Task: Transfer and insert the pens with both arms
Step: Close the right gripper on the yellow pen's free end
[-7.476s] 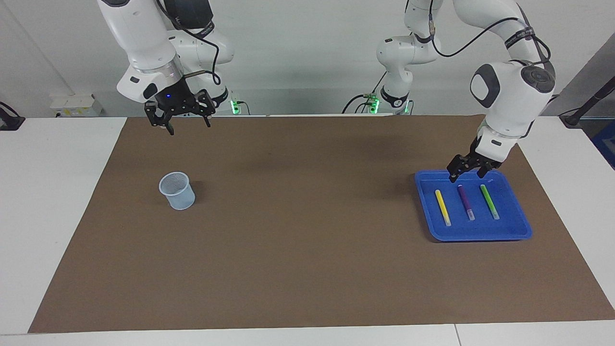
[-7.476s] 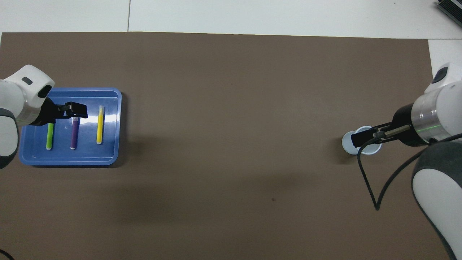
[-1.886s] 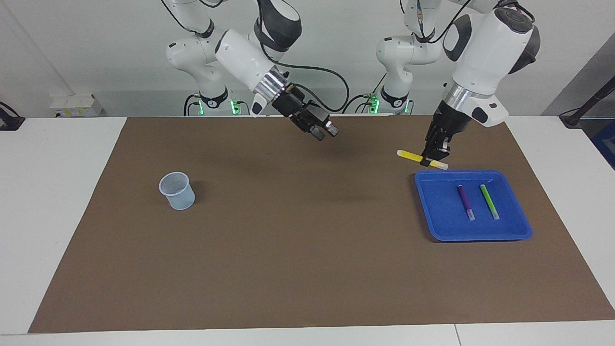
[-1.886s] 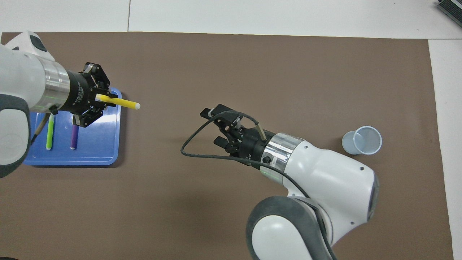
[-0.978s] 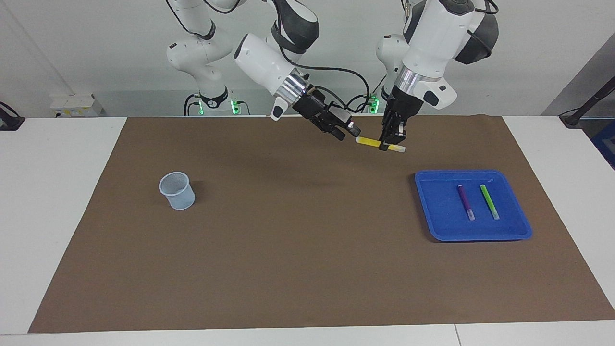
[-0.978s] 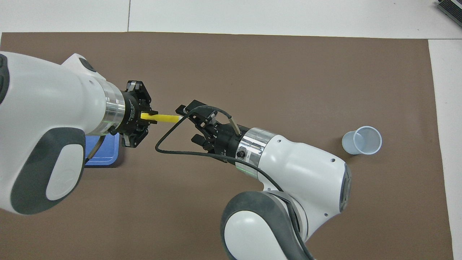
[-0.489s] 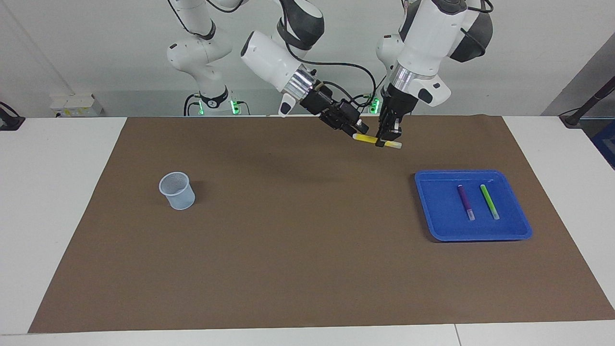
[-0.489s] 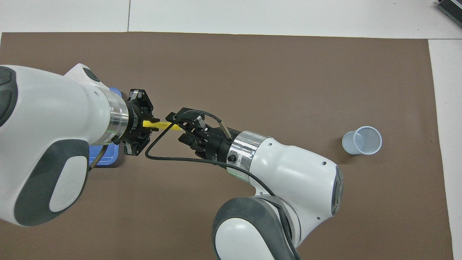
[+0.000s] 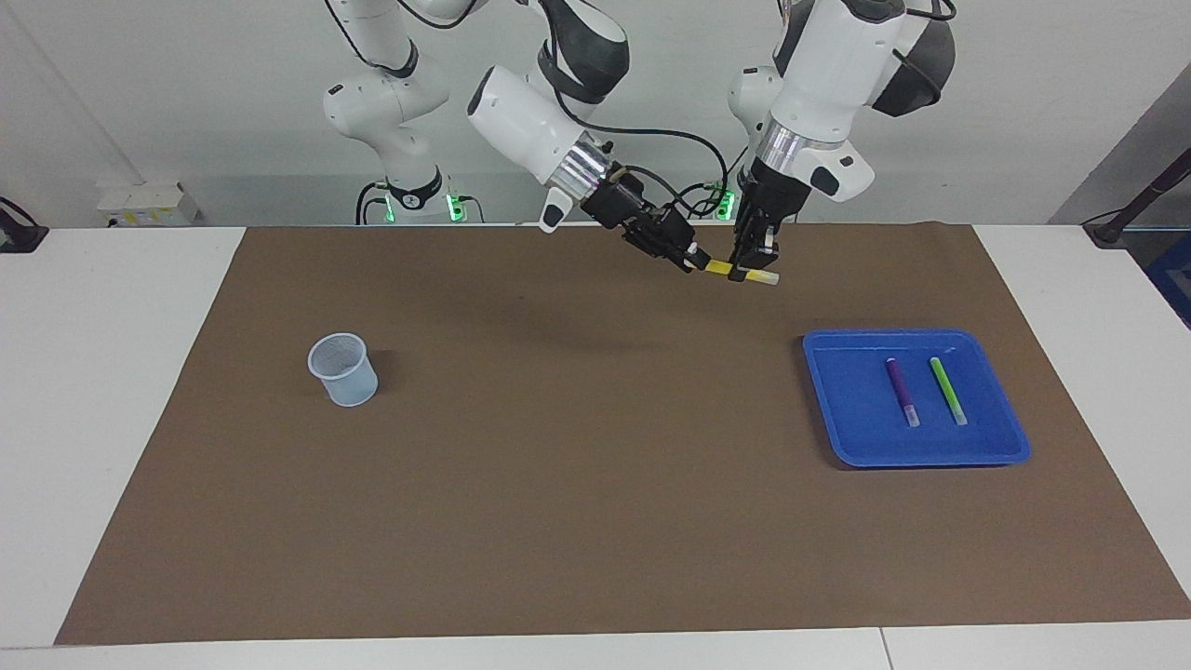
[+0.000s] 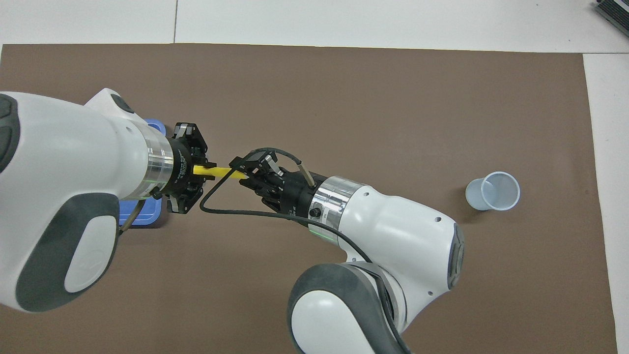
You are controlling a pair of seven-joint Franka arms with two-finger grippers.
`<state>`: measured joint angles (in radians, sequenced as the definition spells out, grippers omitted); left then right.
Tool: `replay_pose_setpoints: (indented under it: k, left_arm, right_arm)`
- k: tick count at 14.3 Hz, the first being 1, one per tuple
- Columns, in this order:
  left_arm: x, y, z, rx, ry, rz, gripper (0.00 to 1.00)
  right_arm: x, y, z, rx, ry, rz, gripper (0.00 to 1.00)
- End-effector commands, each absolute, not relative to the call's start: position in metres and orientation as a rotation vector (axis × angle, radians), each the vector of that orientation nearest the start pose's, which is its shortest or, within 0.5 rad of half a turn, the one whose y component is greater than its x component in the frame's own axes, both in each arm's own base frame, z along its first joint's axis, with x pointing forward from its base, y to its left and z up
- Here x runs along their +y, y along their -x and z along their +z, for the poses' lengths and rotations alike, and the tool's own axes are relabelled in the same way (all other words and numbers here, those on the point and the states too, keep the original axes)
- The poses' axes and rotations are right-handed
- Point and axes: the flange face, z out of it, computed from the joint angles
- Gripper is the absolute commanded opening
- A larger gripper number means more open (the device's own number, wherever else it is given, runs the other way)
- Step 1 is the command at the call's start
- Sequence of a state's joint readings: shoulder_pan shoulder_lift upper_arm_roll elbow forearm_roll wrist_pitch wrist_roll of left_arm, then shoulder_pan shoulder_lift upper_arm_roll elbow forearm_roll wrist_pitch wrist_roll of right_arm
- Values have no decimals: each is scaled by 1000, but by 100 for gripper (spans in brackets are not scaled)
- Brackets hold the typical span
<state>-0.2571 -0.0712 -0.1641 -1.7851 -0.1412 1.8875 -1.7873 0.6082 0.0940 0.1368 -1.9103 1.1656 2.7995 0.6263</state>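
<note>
Brown rectangular mat (image 9: 595,484) covering most of a white table (image 9: 112,391), shallow blue plastic tray (image 9: 837,409) toward the left arm's end, pale translucent plastic cup (image 9: 344,370) upright on the mat toward the right arm's end, the robot's own two white arms with green-lit bases (image 9: 395,112) at the table's edge

I count three pens: one yellow pen (image 9: 718,268), one purple pen (image 9: 901,391) and one green pen (image 9: 948,390). I see one blue tray (image 9: 851,437), one cup (image 9: 344,370) and one brown mat (image 9: 577,484).

I have two grippers, my left gripper (image 9: 748,267) and my right gripper (image 9: 689,261).
</note>
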Motion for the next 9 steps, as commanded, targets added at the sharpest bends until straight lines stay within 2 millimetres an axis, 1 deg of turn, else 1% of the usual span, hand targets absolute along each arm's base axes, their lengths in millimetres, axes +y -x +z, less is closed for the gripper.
replay_pose_setpoints:
  k: [1, 7, 8, 9]
  left_arm:
    - [-236, -492, 594, -2157, 2557, 68, 0]
    - [-237, -491, 595, -2161, 2554, 65, 0]
    - [-236, -491, 595, -2163, 2553, 65, 0]
    - [-237, -491, 595, -2162, 2554, 67, 0]
  right_arm:
    - [390, -492, 517, 896, 1888, -31, 42]
    - [390, -491, 517, 894, 1886, -30, 42]
    - [391, -491, 517, 893, 1887, -29, 40]
    - [391, -491, 518, 892, 1887, -31, 34]
